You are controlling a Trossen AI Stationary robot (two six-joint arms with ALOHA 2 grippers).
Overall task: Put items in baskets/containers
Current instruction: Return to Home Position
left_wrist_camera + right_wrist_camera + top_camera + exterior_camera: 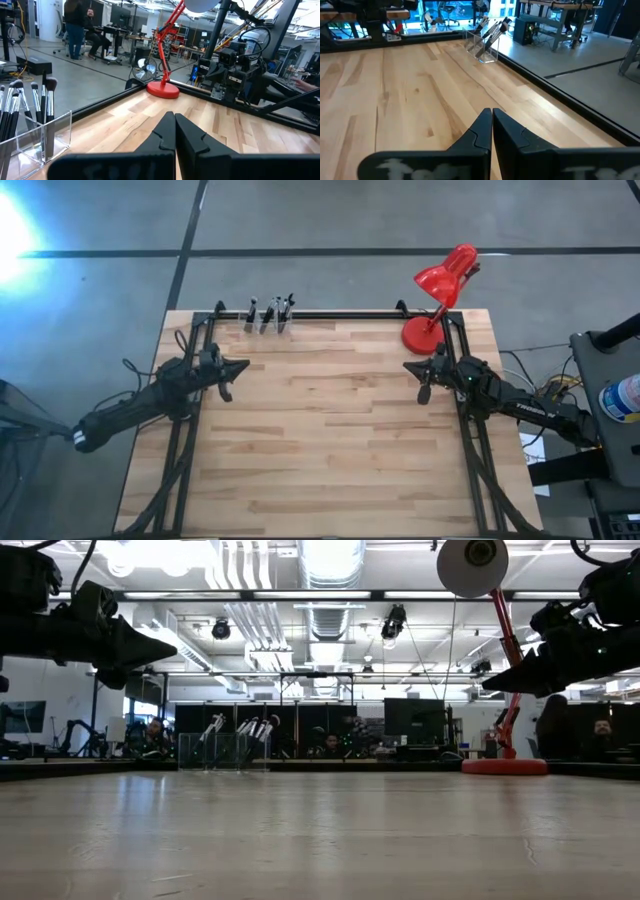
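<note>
Several dark makeup brushes (pixel 272 310) stand upright inside a clear plastic container (pixel 266 323) at the table's far edge, left of centre; they also show as brushes (pixel 20 107) in the container (pixel 40 137) and as brushes (pixel 492 29) in the container (pixel 481 46). My left gripper (pixel 243 366) hovers shut above the table's left side, holding nothing. My right gripper (pixel 408 365) hovers shut above the right side, also holding nothing. Both point toward the table's middle.
A red desk lamp (pixel 440 285) stands with its round base (pixel 420 335) on the table's far right corner. A black frame rail (pixel 340 313) runs along the far edge. Bare wooden tabletop (pixel 330 430) lies between the two arms.
</note>
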